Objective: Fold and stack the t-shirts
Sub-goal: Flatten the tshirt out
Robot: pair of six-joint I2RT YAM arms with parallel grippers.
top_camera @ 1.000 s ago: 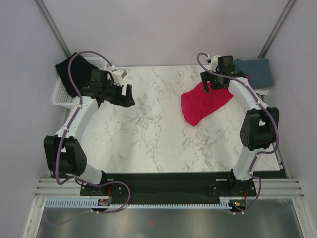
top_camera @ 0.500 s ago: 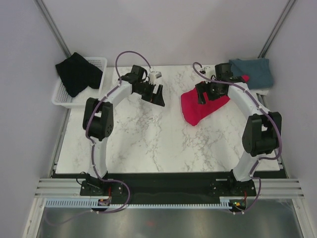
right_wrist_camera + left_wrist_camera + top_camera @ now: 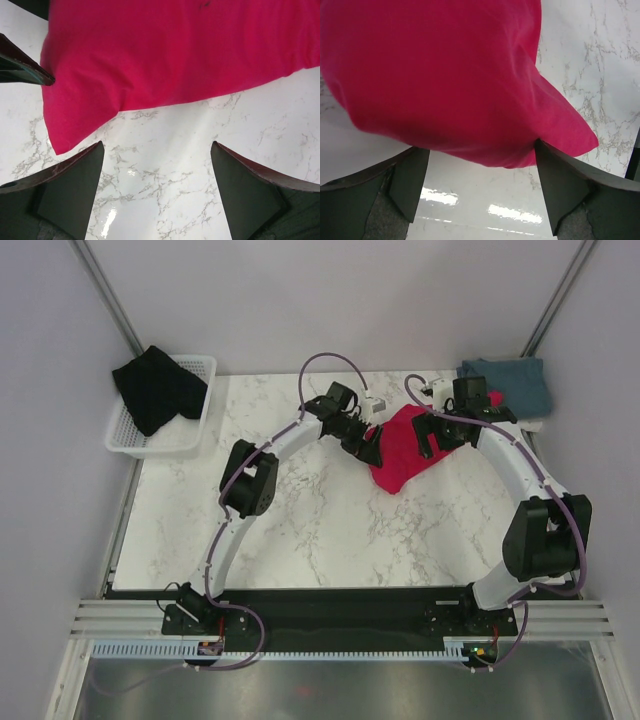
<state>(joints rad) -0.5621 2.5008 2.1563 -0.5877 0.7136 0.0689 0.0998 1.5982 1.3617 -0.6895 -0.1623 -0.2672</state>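
The crimson red t-shirt (image 3: 405, 452) lies crumpled on the marble table at the back right. It fills the top of the left wrist view (image 3: 445, 75) and of the right wrist view (image 3: 175, 50). My left gripper (image 3: 368, 444) is open at the shirt's left edge, which lies between its fingertips (image 3: 480, 167). My right gripper (image 3: 433, 436) is open and empty over the shirt's right part, with bare marble between its fingertips (image 3: 157, 150). The blue-grey t-shirt (image 3: 510, 385) lies folded at the back right corner. The black t-shirt (image 3: 155, 390) hangs over the basket.
A white wire basket (image 3: 190, 435) stands at the table's back left, off its edge. The marble table (image 3: 300, 520) spreads in front of the shirts. A finger (image 3: 25, 70) of the left gripper shows at the left of the right wrist view.
My left arm has swung from the basket side across the table to the red shirt's left edge. My right gripper has shifted slightly over the shirt. The shirt lies as before.
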